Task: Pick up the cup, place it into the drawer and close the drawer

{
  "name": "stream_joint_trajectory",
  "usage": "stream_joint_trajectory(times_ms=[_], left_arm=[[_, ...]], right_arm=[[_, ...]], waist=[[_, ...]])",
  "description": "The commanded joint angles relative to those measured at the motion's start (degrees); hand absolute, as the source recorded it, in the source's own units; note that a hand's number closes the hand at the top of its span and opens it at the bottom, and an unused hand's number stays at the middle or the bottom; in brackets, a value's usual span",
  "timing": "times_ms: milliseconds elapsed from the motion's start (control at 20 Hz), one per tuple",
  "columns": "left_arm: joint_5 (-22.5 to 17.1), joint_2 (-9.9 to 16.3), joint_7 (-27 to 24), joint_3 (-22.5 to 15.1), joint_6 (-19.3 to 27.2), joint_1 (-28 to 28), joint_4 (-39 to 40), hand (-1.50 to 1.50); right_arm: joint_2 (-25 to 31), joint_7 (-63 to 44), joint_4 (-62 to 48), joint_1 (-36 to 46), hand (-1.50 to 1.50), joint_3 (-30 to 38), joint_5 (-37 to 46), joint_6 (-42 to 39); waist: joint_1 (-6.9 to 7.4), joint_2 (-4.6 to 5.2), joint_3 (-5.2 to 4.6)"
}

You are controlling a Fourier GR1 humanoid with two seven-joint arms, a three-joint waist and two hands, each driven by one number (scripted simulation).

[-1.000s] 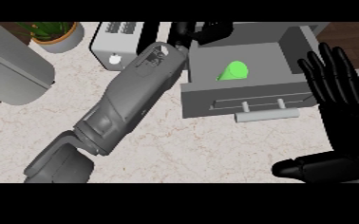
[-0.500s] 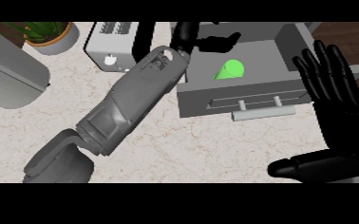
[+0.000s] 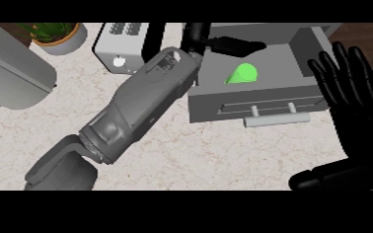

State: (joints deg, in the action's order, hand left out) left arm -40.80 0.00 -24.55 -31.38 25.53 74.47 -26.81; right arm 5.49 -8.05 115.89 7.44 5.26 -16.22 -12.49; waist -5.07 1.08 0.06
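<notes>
A bright green cup [image 3: 242,74] lies on its side inside the open grey drawer [image 3: 291,54], near its middle. My left forearm crosses the counter from the lower left. My left hand [image 3: 218,43] hovers over the drawer's back left corner, its fingers straight and pointing right, just above and apart from the cup. The drawer's front panel carries a pale bar handle [image 3: 274,120]. Right of the drawer, my right hand [image 3: 342,86] rests open with its fingers up.
A silver toaster [image 3: 122,47] stands just left of the drawer, behind my left forearm. A potted plant [image 3: 55,35] is at the back left, and a large grey rounded object [image 3: 22,81] lies at the left edge. Marble counter [image 3: 218,158] spreads in front of the drawer.
The cup stays in the drawer where it was. My left hand has shifted slightly nearer over the drawer's back. The right hand has barely moved.
</notes>
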Motion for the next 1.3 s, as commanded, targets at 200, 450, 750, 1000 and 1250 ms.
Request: stream_joint_trajectory(times_ms=[200,450,750,1000,1250], left_arm=[[-4.2,0.0,-3.5,4.6,-4.9,-3.0,-3.9,-1.5],[-4.7,5.7,-0.2,7.6,-4.1,-5.7,-11.3,-1.5],[-4.7,10.6,3.2,7.1,0.2,-17.9,-25.9,-1.5],[-4.9,17.6,6.6,6.6,-1.4,-28.6,-38.6,-1.5],[-5.7,24.5,7.5,8.9,-2.9,-40.7,-49.7,-1.5]], right_arm=[[2.6,-0.5,1.3,-1.4,1.5,4.0,-4.7,-2.4],[5.7,-3.3,7.0,-5.4,1.5,-0.4,-0.6,-6.2],[11.1,-2.0,6.7,-7.4,1.5,2.8,1.8,-10.7],[11.7,0.3,2.1,-5.1,1.5,0.1,11.3,-10.6],[7.8,0.5,0.6,-6.6,1.5,-5.9,20.7,-6.9]], waist=[[3.74,-0.83,-0.03],[5.42,-1.51,-0.1],[6.87,-1.97,-0.08],[7.85,-1.82,-0.06],[7.26,-1.58,-0.06]])
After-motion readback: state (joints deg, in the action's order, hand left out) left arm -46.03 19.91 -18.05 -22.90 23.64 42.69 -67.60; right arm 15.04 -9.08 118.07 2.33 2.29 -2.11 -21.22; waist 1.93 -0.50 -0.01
